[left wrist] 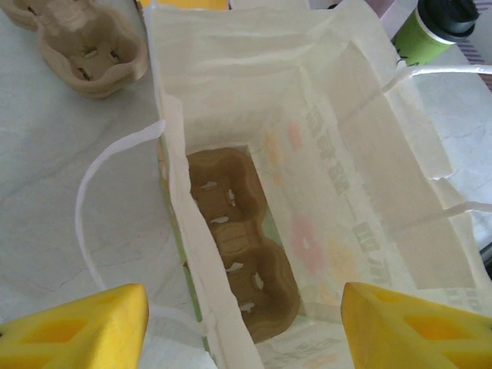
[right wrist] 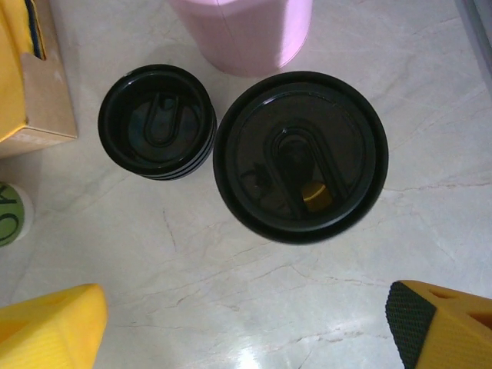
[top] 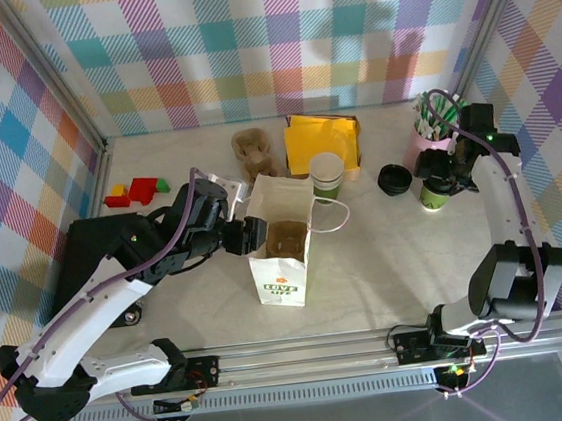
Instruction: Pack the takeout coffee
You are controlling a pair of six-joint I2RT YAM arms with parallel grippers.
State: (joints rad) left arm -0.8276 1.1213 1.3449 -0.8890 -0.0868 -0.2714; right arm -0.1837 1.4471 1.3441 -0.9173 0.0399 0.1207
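Standing open near the middle of the pale stone-look table (top: 387, 260), the white paper bag (top: 283, 250) shows a brown cardboard cup carrier (left wrist: 238, 238) lying flat on its bottom. Behind the bag sit a yellow box (top: 322, 141) and a second, empty carrier (top: 253, 153), with a stack of lidless cups (top: 328, 175) just beside the bag's far right corner. The left gripper (left wrist: 242, 307) hovers over the left edge of the bag's mouth, its yellow fingers spread wide and holding nothing. Over at the far right of the table, the right gripper (right wrist: 246, 323) hangs above the takeout coffee (right wrist: 300, 157) with its fingers wide apart and touching nothing. That cup stands upright on the table with its black lid on, just in front of the pink cup (right wrist: 242, 34) and just beside a low stack of black lids (right wrist: 157, 121)
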